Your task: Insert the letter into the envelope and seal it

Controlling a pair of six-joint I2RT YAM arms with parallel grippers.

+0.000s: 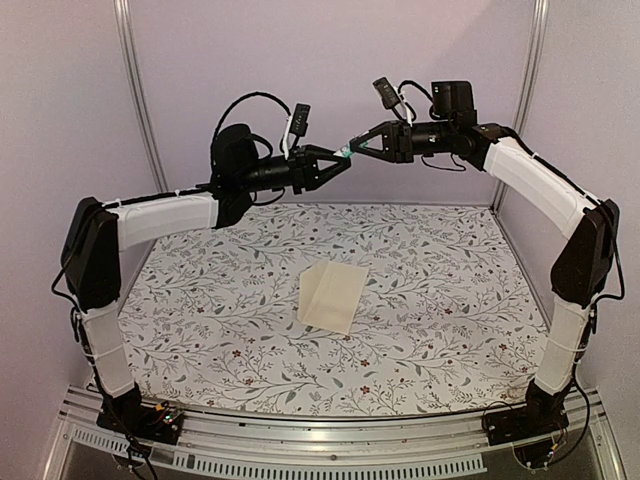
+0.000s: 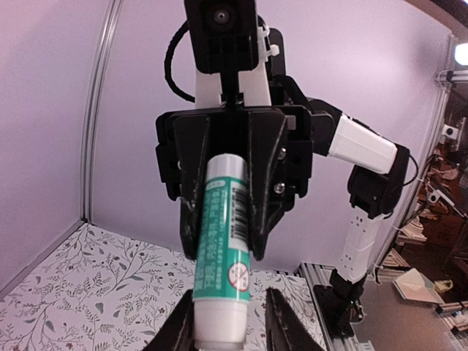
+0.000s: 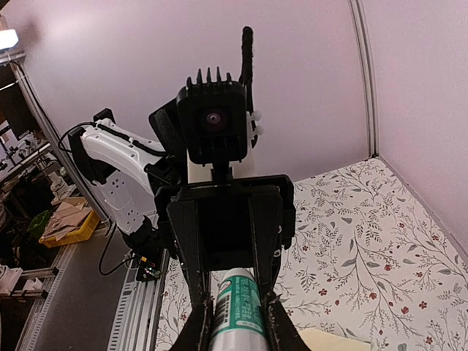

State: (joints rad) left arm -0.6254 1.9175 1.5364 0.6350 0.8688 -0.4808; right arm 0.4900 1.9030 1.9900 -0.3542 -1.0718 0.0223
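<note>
Progress seems to stand at the gluing step, judged from what each thing is doing. The table under the white cloth printed with grey leaves and small red flowers [image 1: 200,300] carries only one paper. The left arm in black and white covers [image 1: 160,218] rises from 7 o'clock and the right arm of the same kind [image 1: 535,180] from 5 o'clock. Both reach high and meet in the air toward 12 o'clock, above the far edge of the cloth.

The plain cream-beige rectangular paper envelope [image 1: 333,295] lies flat near the middle of the cloth, a little turned, with one crease line along it. I cannot tell whether its flap is open or folded down. The tan printed letter shows in no view. It may already be inside the envelope, but this is only a guess. The sealing is probably not done.

The green and white cylindrical glue stick [image 2: 223,248] hangs between the two grippers. The right gripper [image 1: 362,143] is clamped on its green labelled body. The left gripper [image 1: 335,162] has its fingers [image 2: 281,325] on both sides of the white end, perhaps the cap. I cannot tell if they press on it, since a small gap shows on one side.

Nothing lies near the envelope, so no obstacle stands in the way. The stick has to come down from 12 o'clock to the flap.
</note>
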